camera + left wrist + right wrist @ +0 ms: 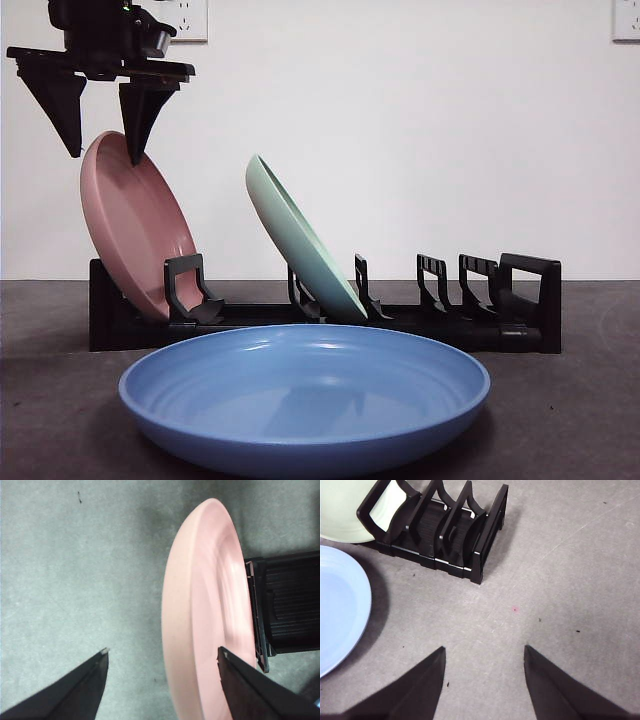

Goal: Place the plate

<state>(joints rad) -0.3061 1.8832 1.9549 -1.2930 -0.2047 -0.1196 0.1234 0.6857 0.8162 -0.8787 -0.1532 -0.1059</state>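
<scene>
Left claw [103, 155]: at the upper left of the front view, above the rack's left end; jaws spread wide, gripping nothing; one tip sits close at the pink plate's top rim, the other hangs clear to its outer side.
Pink plate [135, 228]: stands on edge in the leftmost slot of the dish rack, tilted, top leaning left; the left wrist view shows its rim between the spread jaws, nearer one of them.
Dish rack [520, 300]: black, low, running across the grey surface [560, 420] behind the blue plate.
Green plate [300, 240]: pale green, in a middle slot, leaning the same way as the pink one.
Blue plate [305, 395]: lies flat on the surface, nearest the camera, in front of the rack.
Right claw [484, 652]: jaws apart and empty, hanging over bare surface, beside the rack's right end.
</scene>
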